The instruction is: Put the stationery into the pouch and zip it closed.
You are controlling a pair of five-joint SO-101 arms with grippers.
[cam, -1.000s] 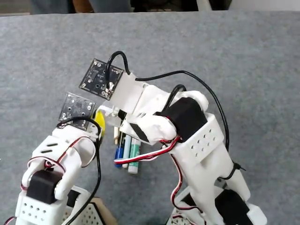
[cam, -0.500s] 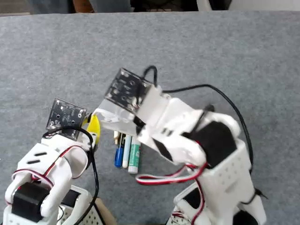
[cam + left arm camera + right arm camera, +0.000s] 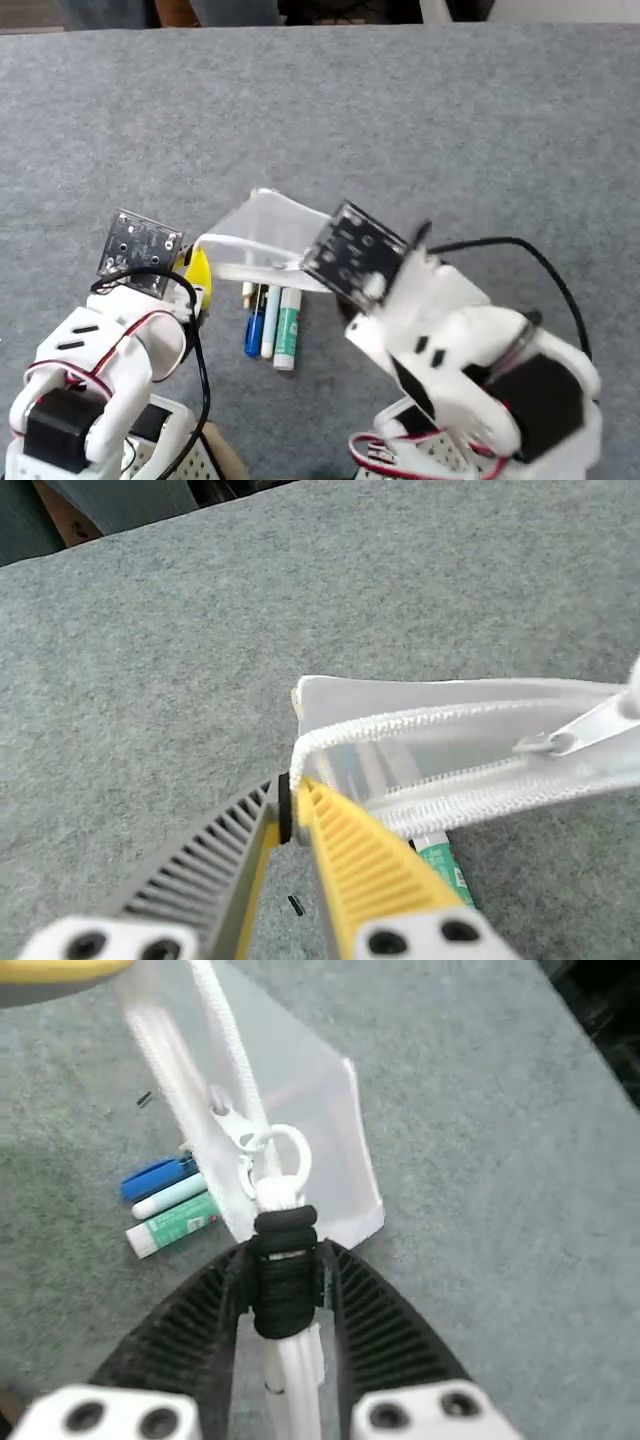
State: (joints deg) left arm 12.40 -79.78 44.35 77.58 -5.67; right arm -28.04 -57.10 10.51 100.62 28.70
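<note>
A translucent white pouch (image 3: 265,225) hangs just above the grey mat, its zip (image 3: 420,725) open along most of its length. My left gripper (image 3: 290,805), with one grey and one yellow finger (image 3: 198,272), is shut on the pouch's corner at the end of the zip. My right gripper (image 3: 285,1260) is shut on the white cord of the zip pull (image 3: 283,1165), at the black collar. Three pens lie side by side on the mat beneath the pouch: blue (image 3: 254,330), white (image 3: 270,325) and green (image 3: 287,335).
The grey mat (image 3: 480,130) stretches open toward the far edge and to the right. Both arm bases (image 3: 90,400) crowd the near edge, with the right arm's black cable (image 3: 540,265) looping above it.
My right arm has drawn back toward the near edge and swung right, uncovering the pouch and pulling the zip cord. The left arm shifted slightly left, then held.
</note>
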